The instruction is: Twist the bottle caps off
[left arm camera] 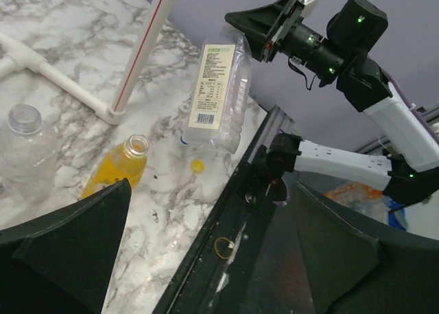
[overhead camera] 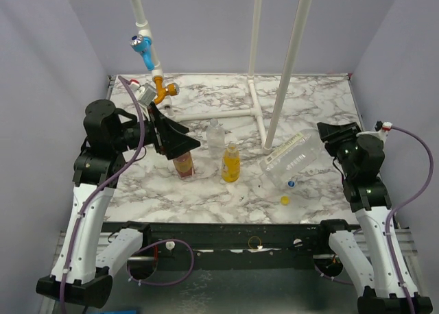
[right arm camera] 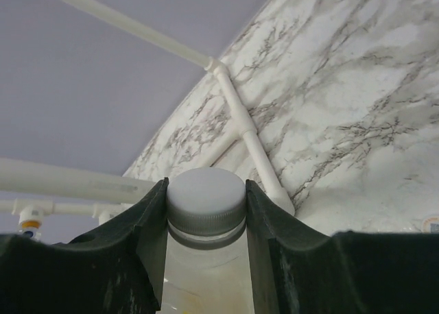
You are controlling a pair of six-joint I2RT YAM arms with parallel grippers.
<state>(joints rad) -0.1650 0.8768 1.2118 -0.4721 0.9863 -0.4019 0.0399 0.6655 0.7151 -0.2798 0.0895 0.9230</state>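
Observation:
My right gripper is shut on the white cap of the wider clear bottle. It holds that bottle tilted off the table at the right. My left gripper is open and empty, hovering over the brown bottle, whose top it hides. The yellow-orange bottle and the slim clear bottle stand uncapped mid-table. A yellow cap and a blue-and-white cap lie loose on the table under the held bottle.
White pipes rise from a T-frame on the marble table behind the bottles. A blue tap handle and an orange fitting hang at the back left. The table's black front rail runs along the near edge.

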